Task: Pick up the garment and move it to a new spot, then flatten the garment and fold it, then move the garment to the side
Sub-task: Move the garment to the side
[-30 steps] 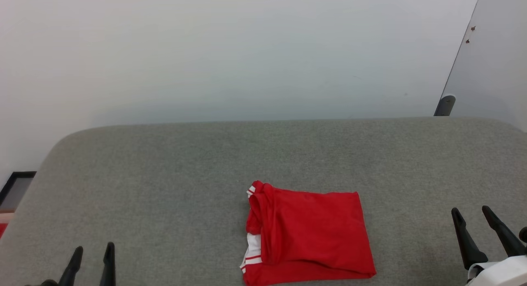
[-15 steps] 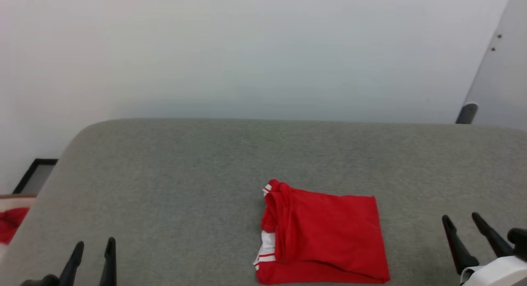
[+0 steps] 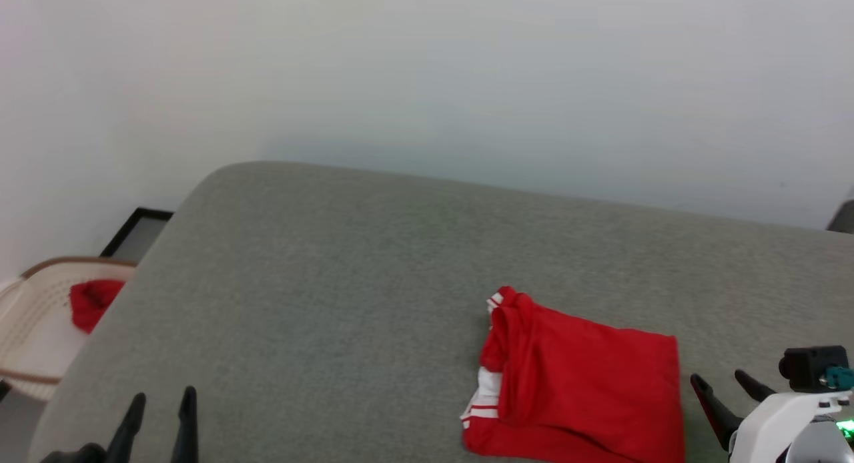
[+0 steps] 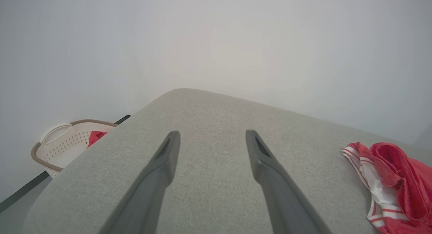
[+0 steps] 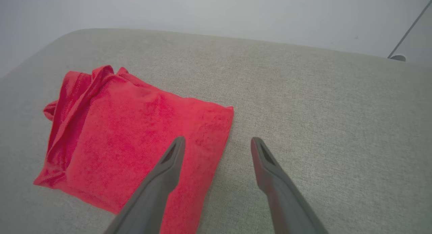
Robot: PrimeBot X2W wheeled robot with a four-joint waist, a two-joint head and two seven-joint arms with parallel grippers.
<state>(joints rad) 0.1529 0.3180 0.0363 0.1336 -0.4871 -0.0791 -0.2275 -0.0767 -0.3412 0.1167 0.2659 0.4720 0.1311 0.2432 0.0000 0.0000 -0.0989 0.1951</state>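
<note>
The head view is swung towards the robot's left, so the garment (image 3: 580, 389) is now seen further right in it. A pale basket (image 3: 27, 329) holding a red cloth (image 3: 92, 301) is brought into sight at the left edge. The right pincer (image 3: 716, 376) is drawn nearer, just beside the garment's right edge.

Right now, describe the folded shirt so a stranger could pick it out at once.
Start at the big grey table against the white wall. Near its front right, beside the right gripper, lies the folded shirt. It is a flat red rectangle with white striped trim at its left edge, unlike the crumpled red cloth in the cream basket off its left end.
</note>
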